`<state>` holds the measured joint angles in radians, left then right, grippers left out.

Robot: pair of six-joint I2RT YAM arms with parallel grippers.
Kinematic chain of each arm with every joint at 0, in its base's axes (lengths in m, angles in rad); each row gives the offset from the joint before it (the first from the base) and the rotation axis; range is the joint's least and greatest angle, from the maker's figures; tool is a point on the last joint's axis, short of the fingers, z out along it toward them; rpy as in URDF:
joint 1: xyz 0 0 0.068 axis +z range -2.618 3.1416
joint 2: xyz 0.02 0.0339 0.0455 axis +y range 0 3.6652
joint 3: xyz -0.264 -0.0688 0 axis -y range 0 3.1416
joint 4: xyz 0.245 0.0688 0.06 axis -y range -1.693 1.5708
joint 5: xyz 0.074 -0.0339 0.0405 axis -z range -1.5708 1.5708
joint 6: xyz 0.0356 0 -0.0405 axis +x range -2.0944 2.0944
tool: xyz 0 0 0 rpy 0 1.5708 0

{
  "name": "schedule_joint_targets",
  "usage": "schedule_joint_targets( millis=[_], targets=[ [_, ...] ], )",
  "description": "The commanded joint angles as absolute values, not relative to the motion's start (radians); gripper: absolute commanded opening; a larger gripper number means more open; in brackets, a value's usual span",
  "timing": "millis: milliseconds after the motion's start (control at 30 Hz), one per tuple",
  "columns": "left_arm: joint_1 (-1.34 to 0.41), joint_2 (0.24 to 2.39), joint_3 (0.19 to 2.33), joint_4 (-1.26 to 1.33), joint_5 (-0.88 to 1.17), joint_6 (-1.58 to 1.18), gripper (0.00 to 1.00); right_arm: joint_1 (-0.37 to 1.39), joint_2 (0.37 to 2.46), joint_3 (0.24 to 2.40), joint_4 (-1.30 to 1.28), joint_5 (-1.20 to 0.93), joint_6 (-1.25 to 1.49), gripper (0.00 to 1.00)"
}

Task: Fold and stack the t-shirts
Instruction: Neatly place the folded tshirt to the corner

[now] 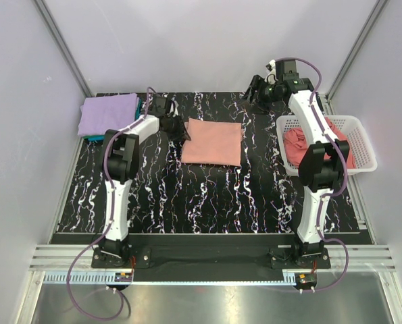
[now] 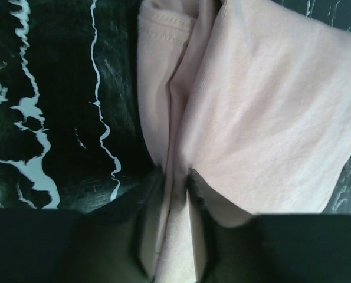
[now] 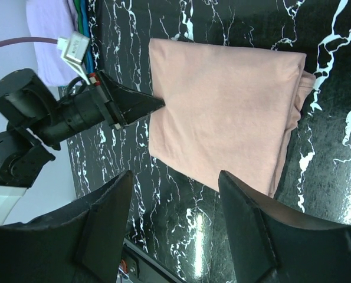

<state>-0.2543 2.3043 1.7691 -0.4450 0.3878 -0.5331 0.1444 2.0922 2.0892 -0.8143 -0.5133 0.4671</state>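
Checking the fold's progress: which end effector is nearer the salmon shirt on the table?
Left. The left end effector pinches the shirt's left edge. The right end effector hangs open past its far right corner, not touching it.

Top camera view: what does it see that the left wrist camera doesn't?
Only the top view shows the white basket holding rose-pink cloth, the lavender t-shirt, and the right tool at the far edge of the black marbled table. Only the left wrist view shows, close up, the left tool pinching a fold of cloth beside a stitched hem. Both show the folded salmon-pink t-shirt on that table.
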Motion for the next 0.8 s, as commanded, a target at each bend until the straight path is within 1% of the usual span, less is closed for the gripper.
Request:
schedule_joint_targets(
  millis=[0, 33, 100, 233, 367, 500, 633, 767],
  targets=[
    [-0.264, 2.37, 1.801, -0.543, 0.341, -0.538, 0.19, 0.147, 2.066, 2.158, -0.824, -0.505, 0.454, 0.68],
    [-0.264, 2.372, 1.813, -0.569, 0.316, -0.541, 0.0, 0.147, 2.068, 2.161, -0.827, -0.505, 0.453, 0.68],
    [-0.27, 2.34, 1.85, -0.586, 0.287, -0.538, 0.0, 0.147, 2.068, 2.166, -0.825, -0.508, 0.453, 0.68],
    [-0.287, 2.249, 1.919, -0.624, 0.102, -0.526, 0.0, 0.147, 2.062, 2.154, -0.819, -0.503, 0.454, 0.68],
    [-0.284, 2.293, 2.083, -0.742, 0.055, -0.497, 0.0, 0.147, 2.052, 2.134, -0.784, -0.495, 0.48, 0.68],
    [-0.281, 2.295, 2.128, -0.759, 0.017, -0.486, 0.0, 0.147, 2.059, 2.141, -0.776, -0.495, 0.497, 0.68],
    [-0.275, 2.275, 2.181, -0.772, -0.072, -0.459, 0.0, 0.147, 2.06, 2.143, -0.767, -0.502, 0.505, 0.68],
    [-0.25, 2.309, 2.291, -0.821, -0.098, -0.436, 0.0, 0.147, 2.068, 2.148, -0.758, -0.506, 0.512, 0.68]
  ],
)
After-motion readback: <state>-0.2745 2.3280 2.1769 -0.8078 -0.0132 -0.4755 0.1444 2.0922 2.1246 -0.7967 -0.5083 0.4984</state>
